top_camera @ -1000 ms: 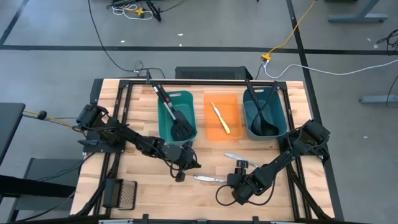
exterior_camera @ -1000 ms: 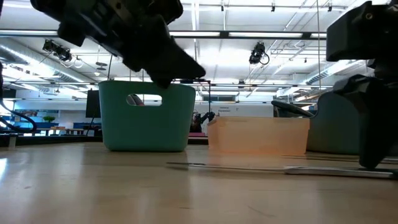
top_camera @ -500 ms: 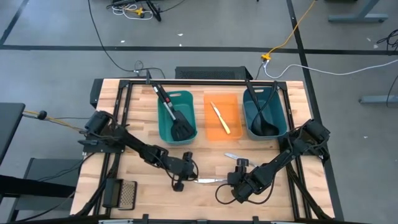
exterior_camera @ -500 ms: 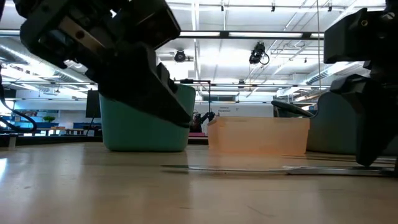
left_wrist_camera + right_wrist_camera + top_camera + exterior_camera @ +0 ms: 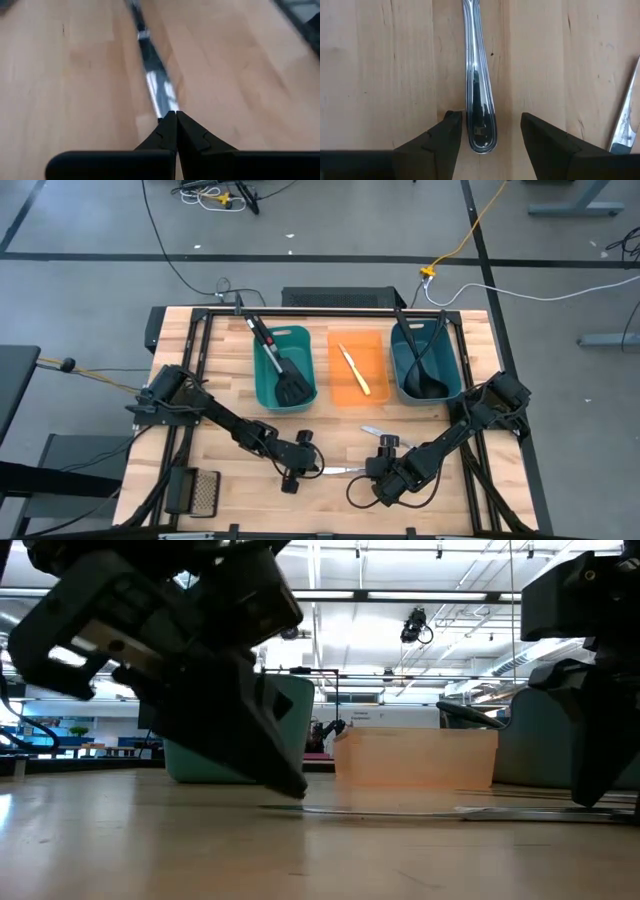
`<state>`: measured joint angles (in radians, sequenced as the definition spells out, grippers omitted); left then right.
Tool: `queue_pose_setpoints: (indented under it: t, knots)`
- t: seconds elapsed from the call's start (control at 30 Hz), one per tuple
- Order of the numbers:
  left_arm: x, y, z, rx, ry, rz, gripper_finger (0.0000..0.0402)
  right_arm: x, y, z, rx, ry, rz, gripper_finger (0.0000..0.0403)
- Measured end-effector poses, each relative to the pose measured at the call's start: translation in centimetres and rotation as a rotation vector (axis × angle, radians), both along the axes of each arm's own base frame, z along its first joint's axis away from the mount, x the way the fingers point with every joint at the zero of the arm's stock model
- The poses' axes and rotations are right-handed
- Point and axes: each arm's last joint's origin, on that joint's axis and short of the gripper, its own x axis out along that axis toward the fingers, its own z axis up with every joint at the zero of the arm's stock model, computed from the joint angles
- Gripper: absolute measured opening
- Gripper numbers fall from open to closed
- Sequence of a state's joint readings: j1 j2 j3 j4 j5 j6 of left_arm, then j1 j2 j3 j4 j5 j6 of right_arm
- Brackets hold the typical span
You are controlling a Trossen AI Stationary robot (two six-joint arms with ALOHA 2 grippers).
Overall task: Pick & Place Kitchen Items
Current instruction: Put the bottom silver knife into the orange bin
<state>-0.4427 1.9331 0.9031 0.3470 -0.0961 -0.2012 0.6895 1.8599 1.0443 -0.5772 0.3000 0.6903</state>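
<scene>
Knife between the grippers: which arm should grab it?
Right, probably. The right gripper is open and astride the knife's handle end, so it only has to close. The left gripper is shut at the other end and would have to open first.

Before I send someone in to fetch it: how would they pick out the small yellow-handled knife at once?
Three bins stand in a row at the table's far edge; look in the middle one, the orange bin. The yellow-handled knife lies alone inside, slanted. The teal bins beside it hold only black utensils.
</scene>
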Motion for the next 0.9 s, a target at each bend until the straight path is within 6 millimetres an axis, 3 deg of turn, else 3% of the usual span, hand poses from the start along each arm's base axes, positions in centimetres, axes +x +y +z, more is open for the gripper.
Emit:
queue_pose_setpoints:
  t: [0.53, 0.9]
  knots:
    - [-0.3, 0.2, -0.5, 0.029, 0.054, 0.018, 0.0004, 0.0, 0.0, 0.0, 0.001, 0.002, 0.004, 0.0217]
    - [0.0, 0.1, -2.2, 0.011, 0.078, 0.058, 0.0005, -0.2, -0.1, 0.6, 0.036, 0.026, 0.038, 0.0217]
